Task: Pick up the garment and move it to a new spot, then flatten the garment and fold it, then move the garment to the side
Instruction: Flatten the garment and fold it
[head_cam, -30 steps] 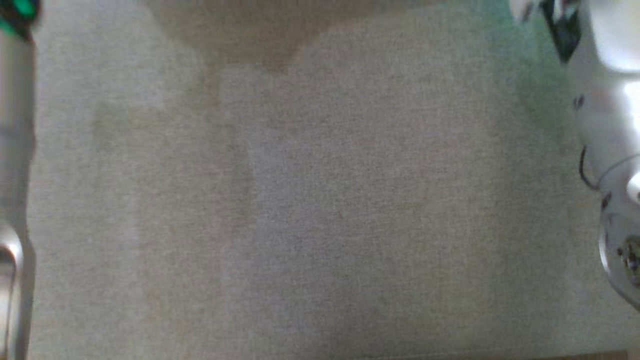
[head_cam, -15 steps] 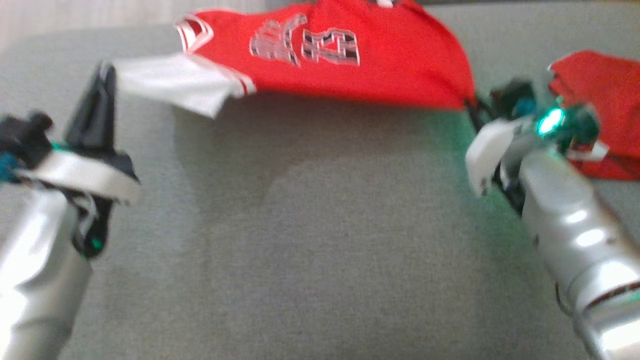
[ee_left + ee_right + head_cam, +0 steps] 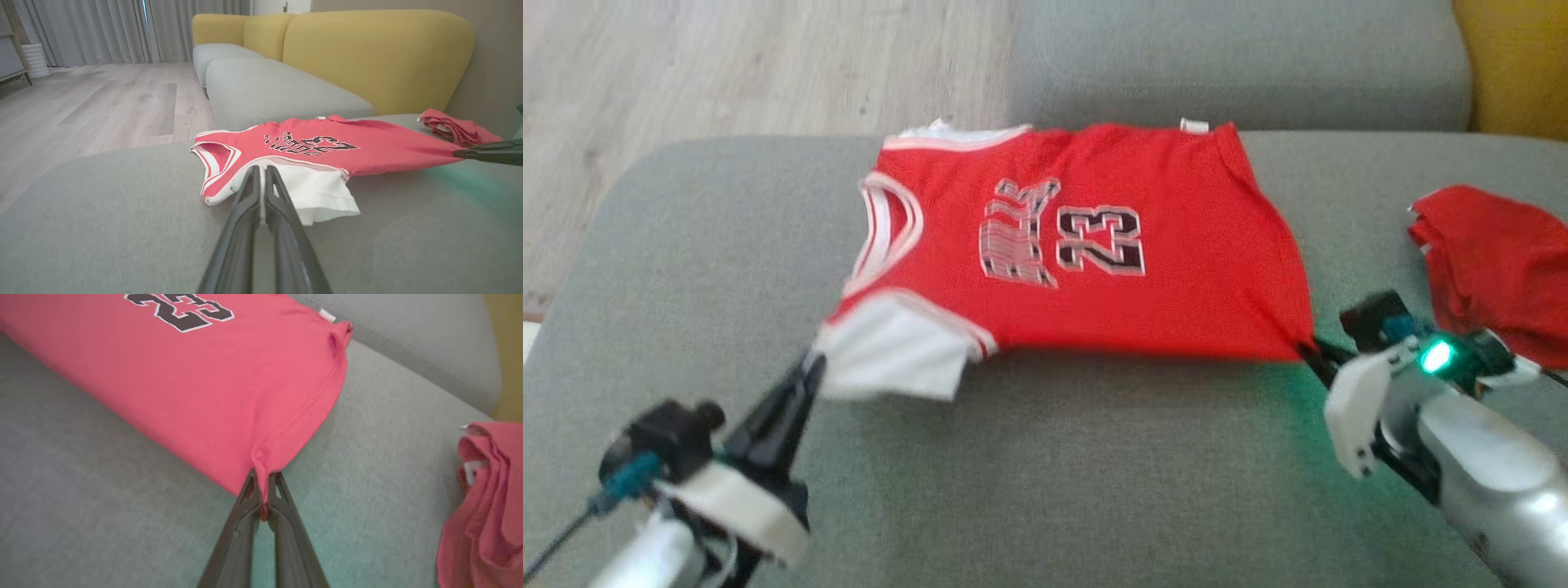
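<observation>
While the view rose, left tool (image 3: 812, 366) and right tool (image 3: 1308, 349) kept the jersey (image 3: 1192, 245).

One red jersey (image 3: 1094, 245), one other bunched red garment (image 3: 1494, 269), two hands, namely the left hand (image 3: 813, 361) and the right hand (image 3: 1307, 349), and one grey sofa (image 3: 1054, 482).

We look forward and down from the head onto the grey sofa seat (image 3: 1045, 474), while our 2 wrist cameras sit low and close at opposite ends of the red jersey (image 3: 1192, 269), which all 3 views share.
</observation>
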